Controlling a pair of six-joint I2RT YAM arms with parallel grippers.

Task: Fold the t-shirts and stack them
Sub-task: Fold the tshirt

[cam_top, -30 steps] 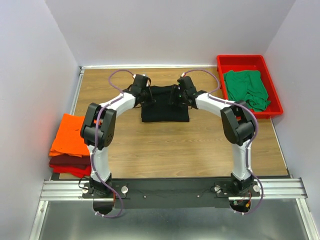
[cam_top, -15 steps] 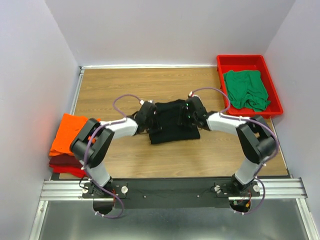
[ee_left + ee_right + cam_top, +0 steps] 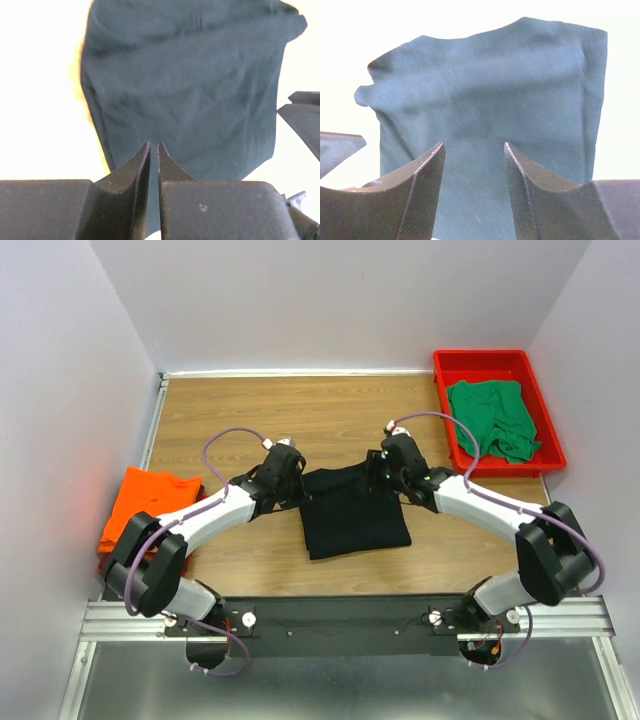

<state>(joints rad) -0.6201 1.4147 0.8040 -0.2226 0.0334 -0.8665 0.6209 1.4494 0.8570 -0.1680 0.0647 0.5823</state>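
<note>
Wooden table [image 3: 300,410], pale walls [image 3: 340,300], black t-shirt [image 3: 355,520] centred, red tray [image 3: 490,358] far right

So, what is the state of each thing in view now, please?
black shirt, folded, partly lifted off the table
orange shirt, folded, at the table's left edge
green shirt, crumpled, lying in the tray
tray, holds the green shirt
left hand, almost shut, seems to pinch the black shirt's edge
right hand, open, over the black shirt
</note>
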